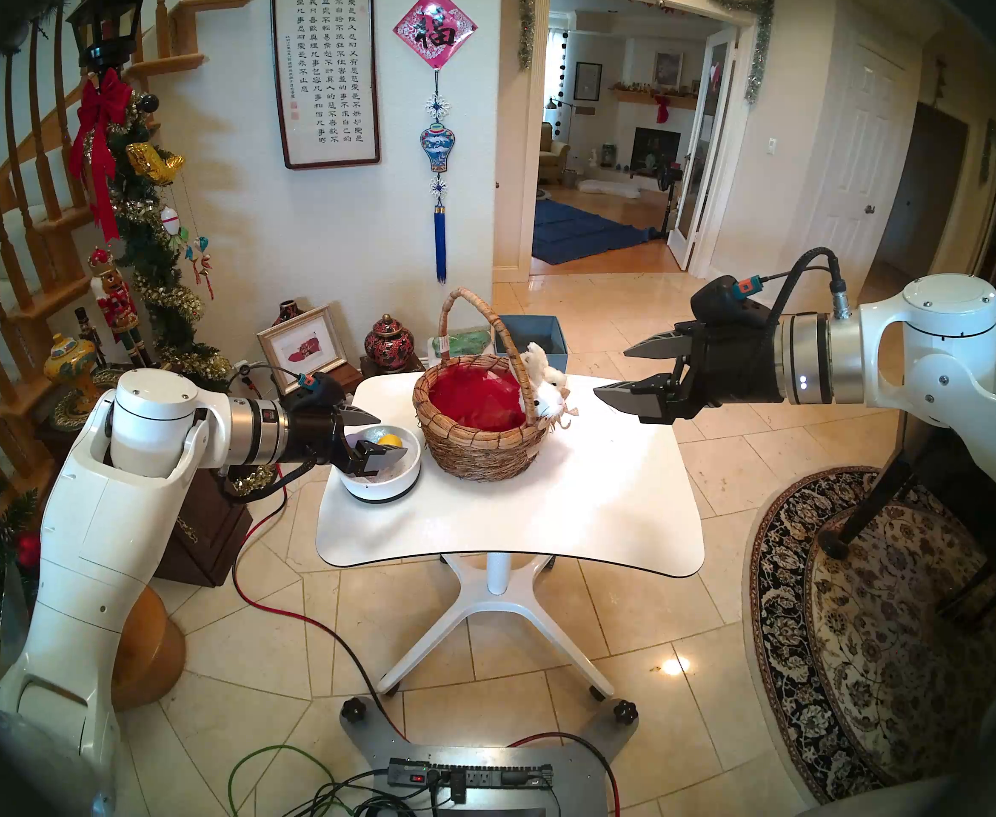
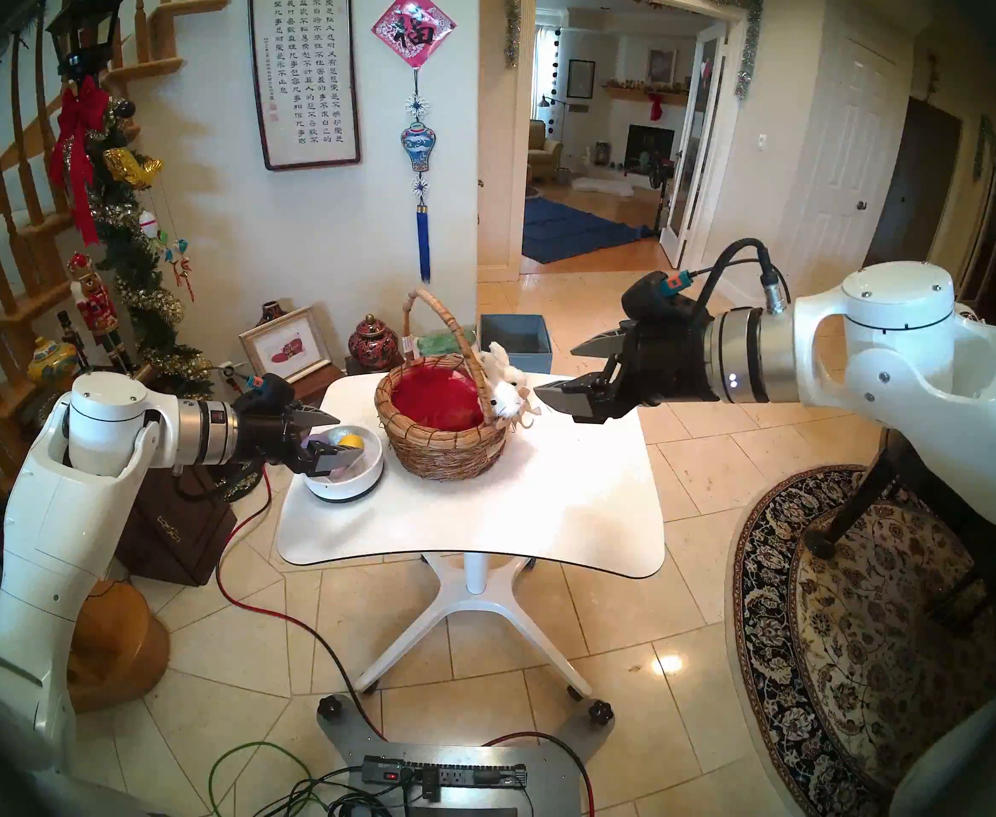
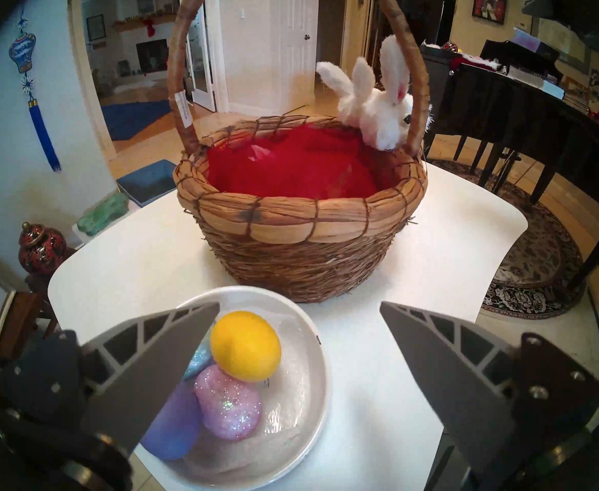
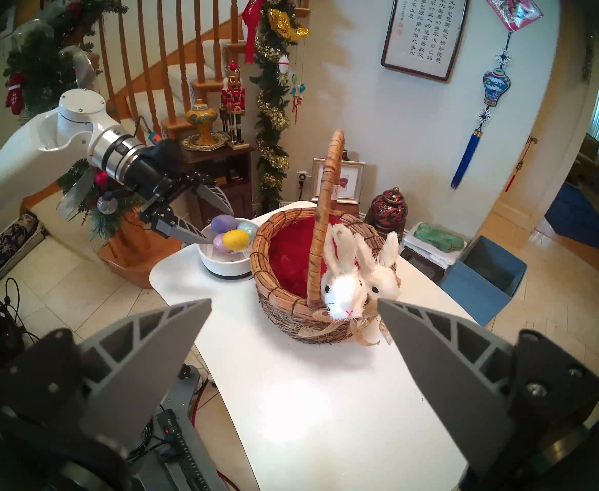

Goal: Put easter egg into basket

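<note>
Yellow egg (image 3: pixel 245 345) lies in the white bowl (image 3: pixel 312 370) with a pink glitter egg (image 3: pixel 229 407) and a purple egg (image 3: pixel 174 428), directly under your left gripper (image 3: pixel 299 308), whose jaws are spread wide with nothing between them. Just beyond sits the wicker basket (image 3: pixel 301 231), red-lined, on the table (image 3: pixel 379 355). Your right gripper (image 1: pixel 625 373) hovers parted beside the basket's bunnies (image 4: pixel 356 284), empty.
</note>
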### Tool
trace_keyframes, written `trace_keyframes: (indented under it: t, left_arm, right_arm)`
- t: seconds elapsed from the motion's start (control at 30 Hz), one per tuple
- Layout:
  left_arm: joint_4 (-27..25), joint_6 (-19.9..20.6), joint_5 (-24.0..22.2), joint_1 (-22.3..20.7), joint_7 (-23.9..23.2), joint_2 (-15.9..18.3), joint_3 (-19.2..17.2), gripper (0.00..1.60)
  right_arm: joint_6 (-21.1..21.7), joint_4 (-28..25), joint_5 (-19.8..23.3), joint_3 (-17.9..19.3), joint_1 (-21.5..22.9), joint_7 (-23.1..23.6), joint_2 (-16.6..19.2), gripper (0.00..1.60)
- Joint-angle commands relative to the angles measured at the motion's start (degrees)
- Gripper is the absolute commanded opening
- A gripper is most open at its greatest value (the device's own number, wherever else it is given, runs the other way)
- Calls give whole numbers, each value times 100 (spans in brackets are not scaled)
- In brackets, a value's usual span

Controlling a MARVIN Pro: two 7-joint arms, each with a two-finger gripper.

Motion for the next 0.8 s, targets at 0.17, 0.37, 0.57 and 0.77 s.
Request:
trace_keyframes:
  t: [0.17, 0.37, 0.57, 0.77]
  left_arm:
    - [69, -335, 273, -299, 193, 32, 163, 160]
    - [91, -390, 313, -293, 229, 34, 205, 160]
    - [151, -452, 354, -294, 225, 52, 248, 160]
    - [249, -461, 362, -332, 234, 43, 281, 160]
  right_arm:
    - [-31, 10, -10, 178, -61, 17, 12, 160]
    - [-35, 7, -11, 235, -118, 18, 12, 160]
    - [-38, 4, -12, 294, -177, 20, 13, 160]
    - [-42, 0, -13, 355, -239, 20, 14, 160]
